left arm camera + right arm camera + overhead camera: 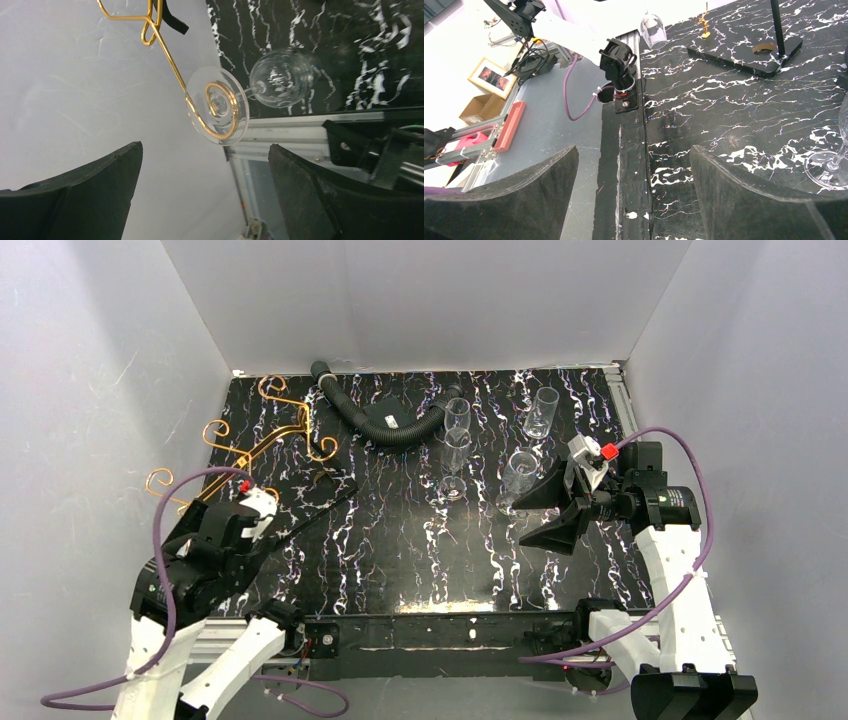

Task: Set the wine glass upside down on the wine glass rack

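A clear wine glass hangs upside down on the wine glass rack [165, 50], a thin gold wire frame. Its foot [217, 106] rests on a curled spiral scroll and its bowl [282, 77] hangs below. The same bowl shows far off in the right wrist view [653, 30]. My left gripper [205, 195] is open and empty, a short way back from the foot. The rack [270, 440] stands at the table's left. My right gripper [550, 510] is open and empty near the glasses on the right; it also shows in the right wrist view [634, 195].
Four more clear glasses stand on the black marbled table: two [455, 450] in the middle, one [540, 412] far right, one [518, 475] just beside my right gripper. A black corrugated hose [390, 425] lies at the back. White walls close three sides.
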You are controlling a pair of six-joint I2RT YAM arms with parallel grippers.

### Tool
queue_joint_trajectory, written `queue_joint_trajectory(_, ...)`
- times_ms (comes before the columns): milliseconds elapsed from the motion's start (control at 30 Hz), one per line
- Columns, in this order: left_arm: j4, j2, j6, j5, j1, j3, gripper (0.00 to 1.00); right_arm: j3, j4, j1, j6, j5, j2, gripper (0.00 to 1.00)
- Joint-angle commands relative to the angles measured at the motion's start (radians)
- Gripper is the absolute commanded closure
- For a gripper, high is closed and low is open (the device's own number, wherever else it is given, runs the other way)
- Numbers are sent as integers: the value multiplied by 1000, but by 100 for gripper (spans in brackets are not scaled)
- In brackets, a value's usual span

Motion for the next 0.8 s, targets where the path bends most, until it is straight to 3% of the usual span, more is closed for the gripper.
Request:
queue_joint_trajectory(0, -166, 30, -131, 87, 1, 89, 2, 32, 6, -6, -3, -13, 3, 11)
queue_joint_trajectory(267, -178, 69, -293, 275, 1, 231, 2, 139, -147, -6, -111, 67, 51, 11)
queue_joint_trajectory(467, -129, 78, -423, 436, 1, 261, 2, 249, -258, 0, -169, 214, 123, 12)
queue_joint_trajectory(633, -45, 53, -498, 519, 1, 211, 2, 370, -263, 38, -99, 358, 200, 13)
queue_joint_trajectory(767, -2, 45, -546, 592, 1, 193, 2, 428, -167, 89, 39, 484, 237, 13)
